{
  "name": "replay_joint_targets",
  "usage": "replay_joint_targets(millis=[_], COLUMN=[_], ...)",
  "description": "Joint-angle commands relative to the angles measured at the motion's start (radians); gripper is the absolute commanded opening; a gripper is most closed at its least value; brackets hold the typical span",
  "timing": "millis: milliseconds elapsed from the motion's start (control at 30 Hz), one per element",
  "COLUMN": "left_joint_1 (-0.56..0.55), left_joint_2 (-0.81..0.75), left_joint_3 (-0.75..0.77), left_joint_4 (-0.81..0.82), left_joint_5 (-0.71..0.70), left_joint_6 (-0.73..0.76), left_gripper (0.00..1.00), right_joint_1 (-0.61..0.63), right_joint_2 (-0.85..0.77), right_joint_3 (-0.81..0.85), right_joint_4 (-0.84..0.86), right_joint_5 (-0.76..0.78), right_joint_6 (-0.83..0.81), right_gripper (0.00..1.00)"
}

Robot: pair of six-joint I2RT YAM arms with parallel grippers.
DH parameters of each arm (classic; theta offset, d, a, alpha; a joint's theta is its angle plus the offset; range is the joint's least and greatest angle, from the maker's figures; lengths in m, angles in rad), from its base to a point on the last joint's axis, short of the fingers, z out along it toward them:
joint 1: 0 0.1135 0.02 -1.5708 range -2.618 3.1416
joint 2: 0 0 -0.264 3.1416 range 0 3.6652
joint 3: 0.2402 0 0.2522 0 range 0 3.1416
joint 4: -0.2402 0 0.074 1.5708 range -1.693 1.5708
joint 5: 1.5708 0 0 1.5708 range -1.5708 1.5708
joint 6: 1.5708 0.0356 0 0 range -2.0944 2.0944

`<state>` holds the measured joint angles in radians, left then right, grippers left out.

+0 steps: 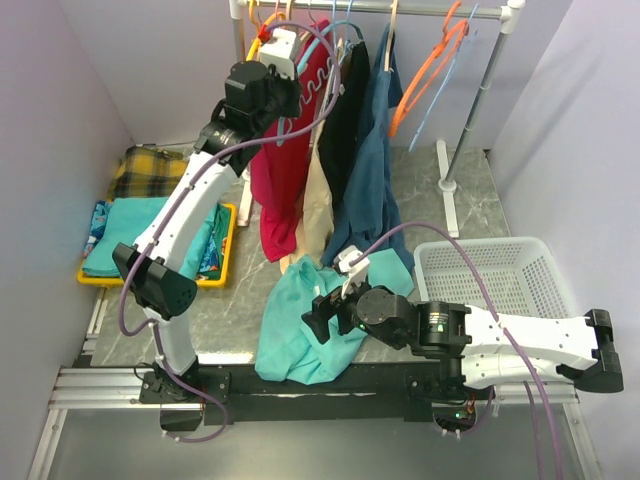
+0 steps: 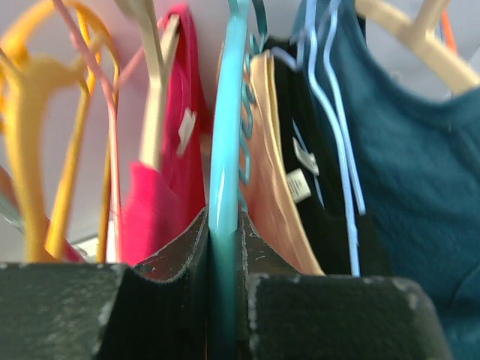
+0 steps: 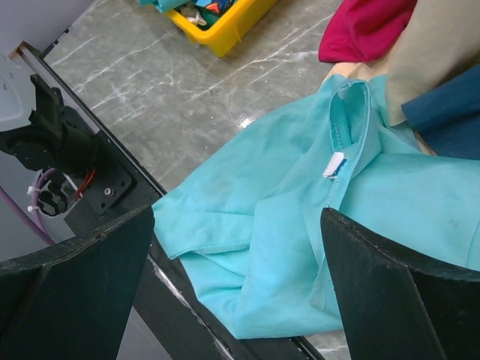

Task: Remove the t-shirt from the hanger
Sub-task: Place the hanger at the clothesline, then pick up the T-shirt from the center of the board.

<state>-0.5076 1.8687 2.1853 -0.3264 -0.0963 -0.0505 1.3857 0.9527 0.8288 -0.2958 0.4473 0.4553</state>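
hanger [image 2: 223, 150] tight in left fingers [image 2: 169, 300] beside red shirt [image 2: 161, 206]; right fingers [image 3: 75, 289] wide, empty, over t-shirt [image 3: 285, 225]

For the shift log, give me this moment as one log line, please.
left gripper: shut on teal hanger | right gripper: open over teal t-shirt | t-shirt: off hanger, lying on table

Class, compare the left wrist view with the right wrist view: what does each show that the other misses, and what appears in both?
Only the left wrist view: the left end effector shut on a turquoise hanger, plus yellow hangers and a black garment. Only the right wrist view: the open right end effector, the turquoise t-shirt lying on the table, and a yellow bin. Both: the red garment, cream garment and dark blue garment.
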Motion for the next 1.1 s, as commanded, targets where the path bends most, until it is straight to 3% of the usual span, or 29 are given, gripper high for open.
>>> replay_joint_targets(millis=[0, 133, 233, 267, 367, 467, 600, 700, 867, 1067], left_joint_1=[-0.003, -0.005, -0.019, -0.025, -0.049, -0.072, -0.088, -0.106, -0.166, -0.189], left_joint_2=[-0.052, -0.078, -0.124, -0.137, -0.201, -0.276, -0.403, -0.509, -0.722, -1.024], left_joint_3=[-0.058, -0.108, -0.15, -0.157, -0.194, -0.251, -0.323, -0.404, -0.677, -0.961], left_joint_4=[0.043, 0.062, 0.076, 0.073, 0.075, 0.069, 0.03, -0.002, -0.02, -0.048], left_joint_5=[0.001, 0.009, -0.02, -0.031, -0.06, -0.04, -0.049, -0.023, -0.019, 0.012], left_joint_6=[-0.067, -0.087, -0.088, -0.083, -0.071, -0.074, -0.097, -0.117, -0.173, -0.267], left_gripper=[0.01, 0.01, 0.31, 0.46, 0.71, 0.82, 0.89, 0.89, 0.89, 0.9], right_joint_1=[0.01, 0.012, 0.012, 0.012, 0.012, 0.013, 0.004, -0.017, -0.129, -0.273], right_joint_2=[-0.005, -0.011, 0.003, 0.012, 0.061, 0.106, 0.152, 0.193, 0.253, 0.335], right_joint_3=[0.0, -0.023, -0.043, -0.042, -0.03, -0.025, -0.059, -0.089, -0.117, -0.082], right_joint_4=[0.04, 0.014, -0.038, -0.064, -0.155, -0.189, -0.143, -0.1, -0.063, 0.006], right_joint_5=[0.013, 0.042, 0.096, 0.112, 0.14, 0.133, 0.12, 0.087, 0.022, -0.14], right_joint_6=[0.017, 0.055, 0.121, 0.14, 0.197, 0.229, 0.241, 0.233, 0.181, -0.004], right_gripper=[1.0, 1.0, 1.0, 1.0, 1.0, 1.0, 1.0, 1.0, 1.0, 1.0])
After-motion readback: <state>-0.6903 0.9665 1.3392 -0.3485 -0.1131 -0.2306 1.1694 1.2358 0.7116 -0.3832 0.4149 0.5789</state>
